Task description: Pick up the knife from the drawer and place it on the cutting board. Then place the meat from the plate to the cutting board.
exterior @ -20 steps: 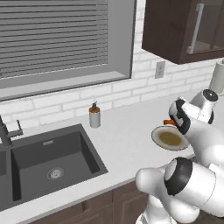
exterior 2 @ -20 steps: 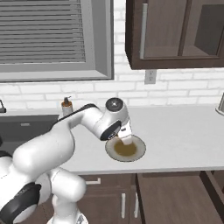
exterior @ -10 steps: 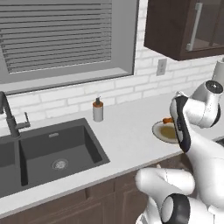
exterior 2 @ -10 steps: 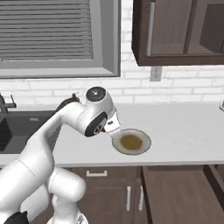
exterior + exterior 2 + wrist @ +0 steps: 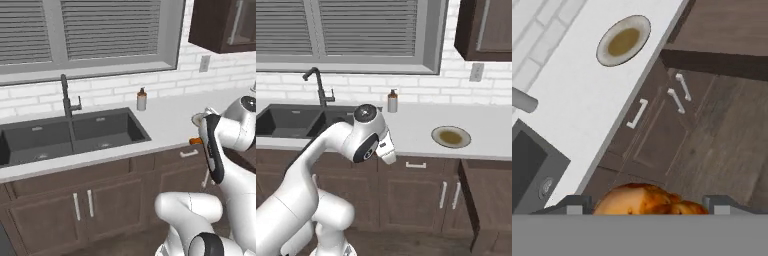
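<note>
Sink (image 5: pixel 75 132): a dark double basin at 9 o'clock in the left base view, sunk in the pale counter (image 5: pixel 165 125) under the shuttered window.
Faucet (image 5: pixel 67 97): a dark upright faucet stands at the back edge of the sink, at the divider between the basins.
Soap bottle (image 5: pixel 142 100): small, with a brown pump top, standing on the counter just right of the sink, near the brick wall.
Gripper (image 5: pixel 647 202): its two dark fingertips sit at 6 o'clock in the hand view, spread only as far as the meat between them and pinching it from either side.
Meat (image 5: pixel 647 200): the glossy orange-brown drumstick is pinched in the gripper, off the counter and over the wooden floor in front of the cabinets; in the left base view an orange tip pokes out at the arm's left edge.
Plate (image 5: pixel 451 136): cream rim and olive-brown centre, lying flat on the counter at 3 o'clock in the right base view, well apart from the gripper; at 12 o'clock in the hand view.
Drawer (image 5: pixel 488 200): a dark drawer stands pulled out from the cabinets below the plate, at 4 o'clock in the right base view.
</note>
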